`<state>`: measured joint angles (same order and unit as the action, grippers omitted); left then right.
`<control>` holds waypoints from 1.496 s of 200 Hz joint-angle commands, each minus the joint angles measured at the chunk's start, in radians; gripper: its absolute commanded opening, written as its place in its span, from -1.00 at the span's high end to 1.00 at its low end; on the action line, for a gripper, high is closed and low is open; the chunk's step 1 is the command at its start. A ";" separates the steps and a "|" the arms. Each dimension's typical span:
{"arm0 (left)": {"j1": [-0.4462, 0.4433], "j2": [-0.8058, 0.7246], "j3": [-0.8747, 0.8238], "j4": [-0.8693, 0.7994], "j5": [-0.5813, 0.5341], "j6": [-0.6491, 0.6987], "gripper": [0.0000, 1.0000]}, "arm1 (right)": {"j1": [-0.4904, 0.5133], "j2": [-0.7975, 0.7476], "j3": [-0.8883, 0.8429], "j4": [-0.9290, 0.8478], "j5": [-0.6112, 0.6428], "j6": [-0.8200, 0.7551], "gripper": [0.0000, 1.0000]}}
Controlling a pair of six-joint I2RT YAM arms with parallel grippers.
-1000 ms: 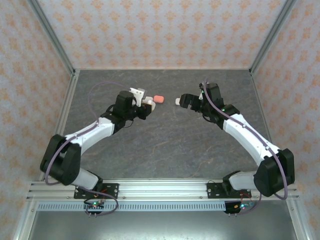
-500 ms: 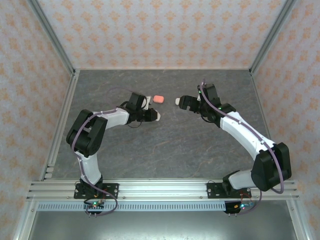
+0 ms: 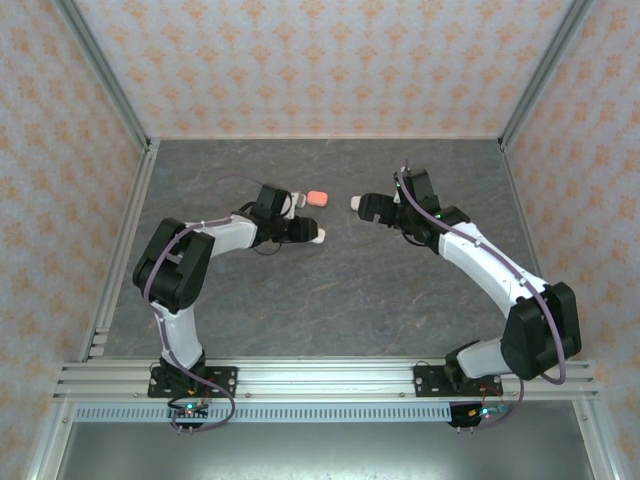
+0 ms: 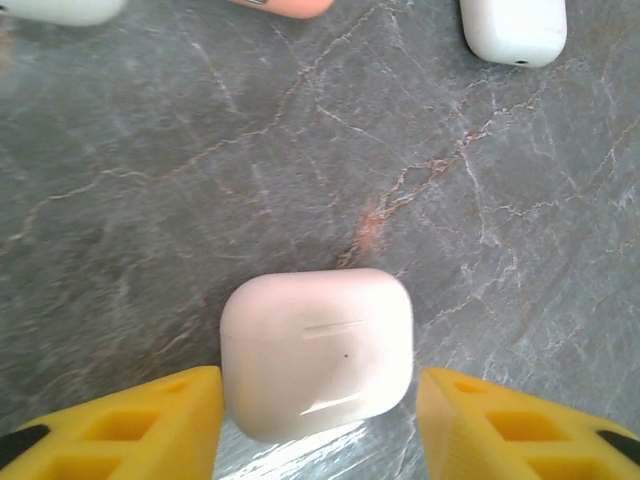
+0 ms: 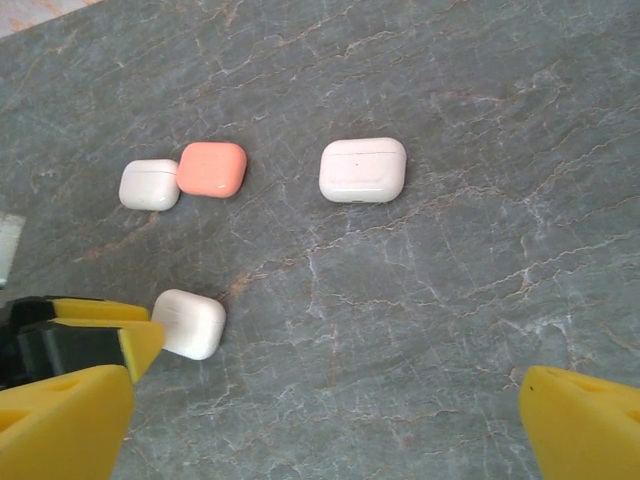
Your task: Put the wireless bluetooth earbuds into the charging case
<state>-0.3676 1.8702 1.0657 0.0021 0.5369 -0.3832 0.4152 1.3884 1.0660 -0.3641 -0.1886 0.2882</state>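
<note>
the closed white charging case (image 4: 316,352) lies near the bench's middle, inside the spread left gripper (image 4: 318,425); likely light, hard and slippery, best pinched across its flat sides. the right gripper (image 5: 325,400) gapes empty.

The left arm (image 3: 215,235) rises from its base, folds sharply at the elbow and runs rightward, low over the worktop (image 3: 330,300). The left gripper (image 3: 308,231) points right, toward the middle; in the left wrist view its jaws stand parted, the yellow fingers (image 4: 110,425) at either lower corner. The right arm (image 3: 490,265) bends at a raised elbow and stretches a long forearm up and to the left. The right gripper (image 3: 365,205) points left, facing the other, its jaws spread wide with the fingertips (image 5: 60,420) far apart.
</note>
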 commanded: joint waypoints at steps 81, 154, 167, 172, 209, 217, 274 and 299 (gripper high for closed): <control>0.047 -0.597 -0.240 0.017 -0.368 0.229 -0.55 | -0.149 -0.184 -0.119 0.108 0.362 -0.097 -0.98; 0.053 -0.934 -0.489 0.201 -0.686 0.273 -0.76 | -0.331 -0.220 -0.491 0.619 0.347 -0.217 -0.98; 0.053 -0.958 -0.518 0.238 -0.682 0.273 -0.77 | -0.331 -0.187 -0.517 0.659 0.339 -0.252 -0.98; 0.053 -0.967 -0.525 0.248 -0.681 0.274 -0.78 | -0.331 -0.173 -0.527 0.675 0.336 -0.261 -0.98; 0.053 -0.990 -0.543 0.268 -0.675 0.292 -0.81 | -0.331 -0.056 -0.618 0.906 0.284 -0.336 -0.98; 0.053 -0.992 -0.548 0.273 -0.683 0.292 -0.84 | -0.331 -0.025 -0.639 0.978 0.279 -0.351 -0.98; 0.053 -1.007 -0.588 0.287 -0.765 0.308 -1.00 | -0.344 0.116 -0.720 1.262 0.196 -0.406 -0.98; 0.054 -0.990 -0.614 0.310 -0.810 0.349 -1.00 | -0.389 0.136 -0.654 1.157 0.160 -0.356 -0.98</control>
<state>-0.3187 0.8772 0.4789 0.2588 -0.1905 -0.0868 0.0711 1.5158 0.3717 0.7597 0.0269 -0.0921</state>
